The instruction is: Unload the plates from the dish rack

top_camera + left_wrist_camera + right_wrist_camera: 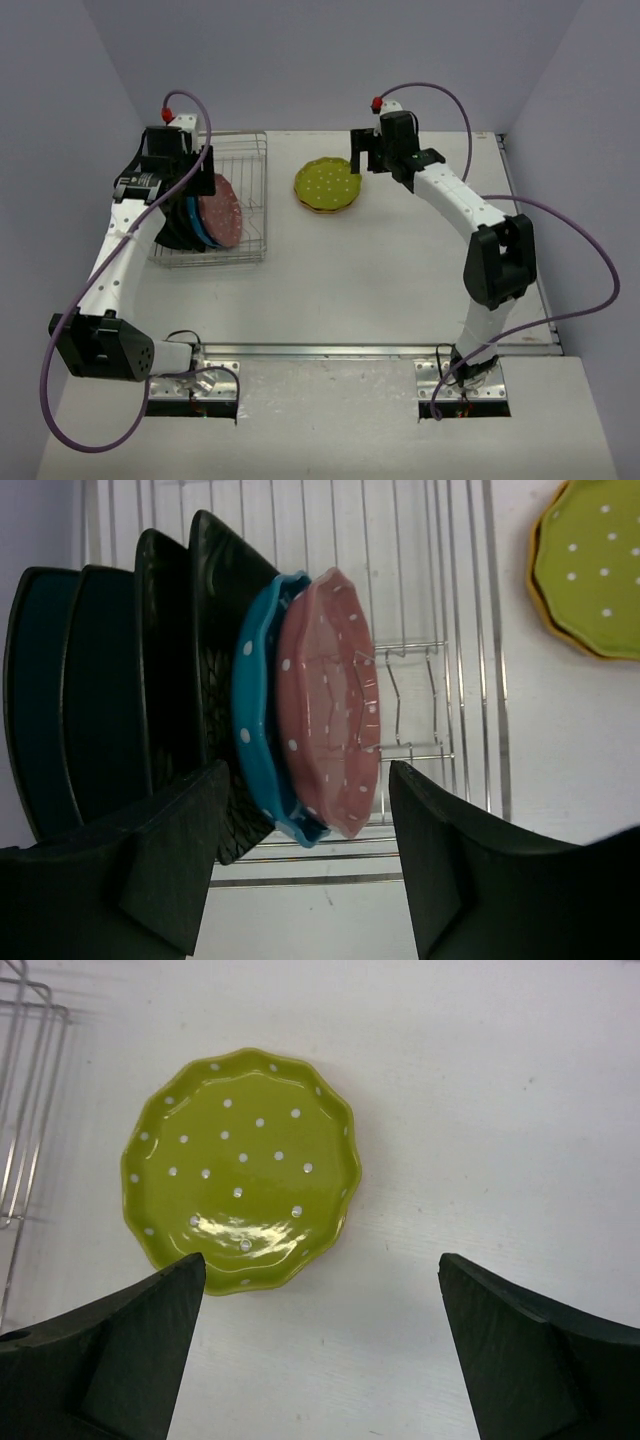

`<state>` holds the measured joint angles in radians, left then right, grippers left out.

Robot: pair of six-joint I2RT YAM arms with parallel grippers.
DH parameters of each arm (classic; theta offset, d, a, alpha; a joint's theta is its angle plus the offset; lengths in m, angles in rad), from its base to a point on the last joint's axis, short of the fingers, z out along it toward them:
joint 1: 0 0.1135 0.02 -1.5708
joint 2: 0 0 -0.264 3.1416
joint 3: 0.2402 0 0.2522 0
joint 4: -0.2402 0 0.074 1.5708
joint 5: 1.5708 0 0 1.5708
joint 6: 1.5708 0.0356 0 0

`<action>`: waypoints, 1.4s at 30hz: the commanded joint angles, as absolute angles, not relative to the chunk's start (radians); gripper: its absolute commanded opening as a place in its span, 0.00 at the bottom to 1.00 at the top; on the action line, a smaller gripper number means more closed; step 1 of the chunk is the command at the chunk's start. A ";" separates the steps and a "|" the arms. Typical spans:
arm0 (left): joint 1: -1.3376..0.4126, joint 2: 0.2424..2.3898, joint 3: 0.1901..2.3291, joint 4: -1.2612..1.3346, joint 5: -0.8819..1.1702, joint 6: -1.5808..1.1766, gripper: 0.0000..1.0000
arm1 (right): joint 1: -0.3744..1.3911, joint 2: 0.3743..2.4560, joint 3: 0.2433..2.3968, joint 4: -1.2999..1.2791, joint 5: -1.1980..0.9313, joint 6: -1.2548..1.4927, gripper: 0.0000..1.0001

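Note:
The silver wire dish rack (250, 205) stands at the left. Upright in it are a maroon dotted plate (222, 208), a dotted blue plate (255, 710), two black speckled plates (205, 630) and two dark teal plates (95, 680). My left gripper (185, 180) hovers over these plates. It is open and empty in the left wrist view (310, 772), with the maroon and blue rims showing between its fingers. A yellow-green dotted plate (327, 185) lies flat on the table, on an orange plate (533, 585). My right gripper (362, 155) is open and empty above the table beside the yellow-green plate (240, 1165).
The rack's right end (440, 600) holds only bare tines. A corner of the rack (20, 1110) shows left of the yellow-green plate. White table (400, 270) stretches right of the rack. Grey walls close in at the back and sides.

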<state>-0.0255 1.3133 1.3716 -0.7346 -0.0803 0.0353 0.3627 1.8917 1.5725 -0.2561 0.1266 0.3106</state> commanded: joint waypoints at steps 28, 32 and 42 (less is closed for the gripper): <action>-0.212 1.579 1.398 -0.775 -0.467 0.004 0.69 | 0.363 1.642 1.229 -0.236 0.153 0.321 0.99; -0.212 1.629 1.409 -0.776 -0.496 -0.039 0.73 | 0.362 1.638 1.225 -0.236 0.149 0.325 0.99; -0.212 1.658 1.414 -0.744 -0.445 -0.076 0.62 | 0.362 1.632 1.212 -0.235 0.145 0.320 0.99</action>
<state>-0.2155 1.6493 1.3941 -0.7809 -0.5196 -0.0396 0.3626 1.6753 1.2206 -0.2703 0.1453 0.3138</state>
